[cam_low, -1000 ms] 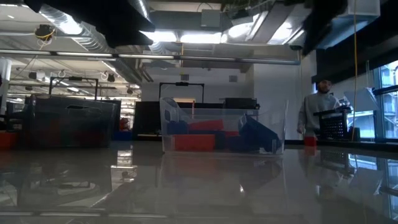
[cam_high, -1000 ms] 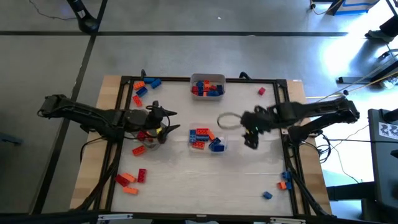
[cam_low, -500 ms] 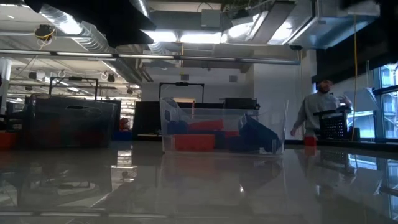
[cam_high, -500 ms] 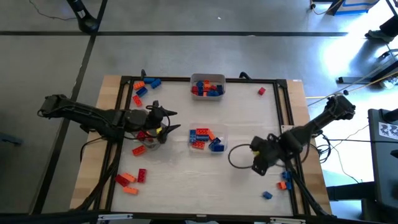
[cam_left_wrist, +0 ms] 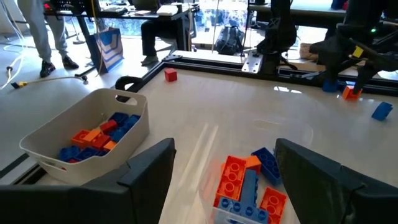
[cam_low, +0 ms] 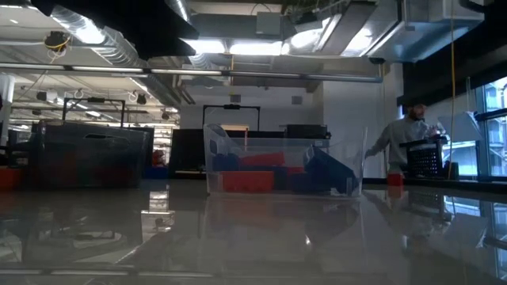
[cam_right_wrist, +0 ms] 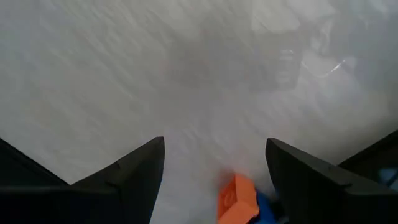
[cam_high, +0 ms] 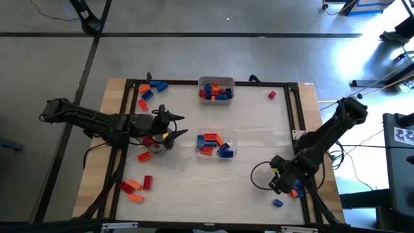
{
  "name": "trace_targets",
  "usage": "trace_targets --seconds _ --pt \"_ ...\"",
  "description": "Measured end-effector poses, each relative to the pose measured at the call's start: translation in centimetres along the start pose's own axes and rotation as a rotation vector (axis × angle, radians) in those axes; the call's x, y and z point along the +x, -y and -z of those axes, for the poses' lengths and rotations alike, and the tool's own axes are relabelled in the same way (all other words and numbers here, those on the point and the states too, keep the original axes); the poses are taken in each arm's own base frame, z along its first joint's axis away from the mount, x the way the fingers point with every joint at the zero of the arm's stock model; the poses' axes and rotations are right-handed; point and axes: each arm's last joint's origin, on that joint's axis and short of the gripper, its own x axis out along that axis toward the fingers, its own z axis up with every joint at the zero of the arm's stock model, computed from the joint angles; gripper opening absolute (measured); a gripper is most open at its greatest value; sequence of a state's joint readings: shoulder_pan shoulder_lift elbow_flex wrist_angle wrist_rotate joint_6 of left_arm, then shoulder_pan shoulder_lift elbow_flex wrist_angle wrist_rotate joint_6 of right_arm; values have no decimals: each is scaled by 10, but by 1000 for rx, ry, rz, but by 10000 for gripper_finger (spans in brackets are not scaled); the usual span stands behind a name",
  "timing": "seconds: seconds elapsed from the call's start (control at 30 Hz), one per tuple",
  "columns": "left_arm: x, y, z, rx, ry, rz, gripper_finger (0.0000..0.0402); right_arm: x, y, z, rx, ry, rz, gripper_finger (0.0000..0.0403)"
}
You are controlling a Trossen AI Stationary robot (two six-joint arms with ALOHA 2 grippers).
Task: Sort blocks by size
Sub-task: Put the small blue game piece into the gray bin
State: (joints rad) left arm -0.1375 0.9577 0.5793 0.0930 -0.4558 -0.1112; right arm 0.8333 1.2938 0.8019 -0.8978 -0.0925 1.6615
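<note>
Blocks: red, orange and blue bricks lay in several groups on the table [cam_high: 259,129]. A loose cluster [cam_high: 150,90] sat at the far left corner, another loose group [cam_high: 136,185] lay near the front left edge, one small red block [cam_high: 272,95] lay alone near the far right corner, and an orange and blue pair [cam_high: 295,191] with a single blue block [cam_high: 277,203] lay at the front right.

Far tray: a pale tray [cam_high: 216,90] at the middle of the far edge held red, orange and blue blocks; in the left wrist view it showed as a white tub [cam_left_wrist: 87,140] with a handle hole.

Centre tray: a clear tray [cam_high: 215,144] in the middle of the table held orange, red and blue blocks, seen end-on in the low view [cam_low: 285,170].

Right gripper: the right gripper [cam_high: 279,183] hung low at the front right corner, just beside the orange and blue pair. Its fingers stood apart with nothing between them; in its wrist view an orange block [cam_right_wrist: 236,198] lay on the table between the two fingers, with blue beside it.

Left gripper: the left gripper [cam_high: 169,133] hung at the left side, next to some red and orange blocks [cam_high: 152,144], pointing toward the centre tray. Its fingers [cam_left_wrist: 146,180] were spread wide and held nothing.

Room: a person [cam_low: 408,142] stood beyond the table on the right of the low view.
</note>
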Motion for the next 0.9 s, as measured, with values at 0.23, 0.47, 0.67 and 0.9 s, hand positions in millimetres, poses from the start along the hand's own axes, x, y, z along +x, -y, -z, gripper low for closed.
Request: trace_targets --seconds 0.23,0.47,0.67,0.9 --pt "0 0 0 6 2 0 265 9 -1 21 54 -14 10 278" --pt "0 0 0 7 3 -1 265 29 -19 35 62 -44 -61 278" --pt "0 0 0 13 3 -1 265 44 -32 44 66 -70 -118 278" --pt "0 0 0 11 2 -1 265 59 -39 46 55 -86 -123 278"
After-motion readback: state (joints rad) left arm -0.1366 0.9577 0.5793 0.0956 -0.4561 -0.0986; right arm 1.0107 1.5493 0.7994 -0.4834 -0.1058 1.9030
